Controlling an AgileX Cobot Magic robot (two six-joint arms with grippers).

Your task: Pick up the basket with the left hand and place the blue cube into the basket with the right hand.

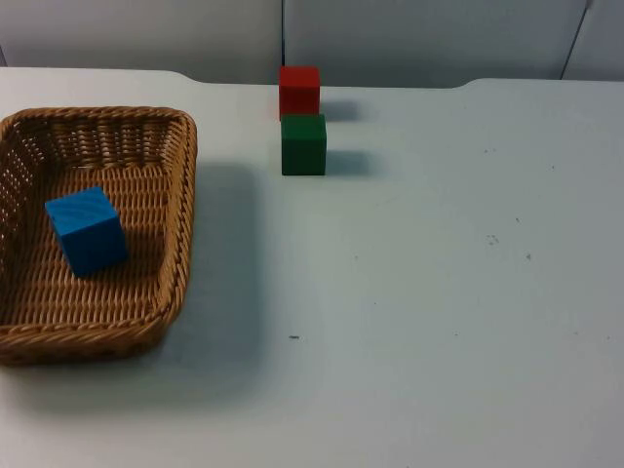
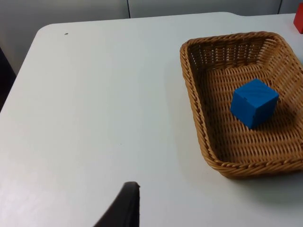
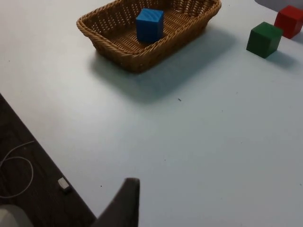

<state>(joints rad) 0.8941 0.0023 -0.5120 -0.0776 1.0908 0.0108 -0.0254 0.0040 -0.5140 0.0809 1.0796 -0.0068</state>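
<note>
Wicker basket holding one blue cube, set down on the white table.

Basket: rectangular, woven of tan wicker with a braided rim and sloping open-weave walls; it sits flat on the table top, and the blue cube rests on its woven floor, turned a little askew to the walls, touching none of them. Blue cube: matt, faint grain lines on its upper face. Green cube and red cube: plain matt blocks, well apart from the basket, standing just beside each other, the red one nearer the grey partition wall. Left gripper: above bare table near the basket, nothing in its grasp; finger spread cannot be told. Right gripper: over the table's edge, well apart from the basket, nothing in its grasp; finger spread cannot be told.
</note>
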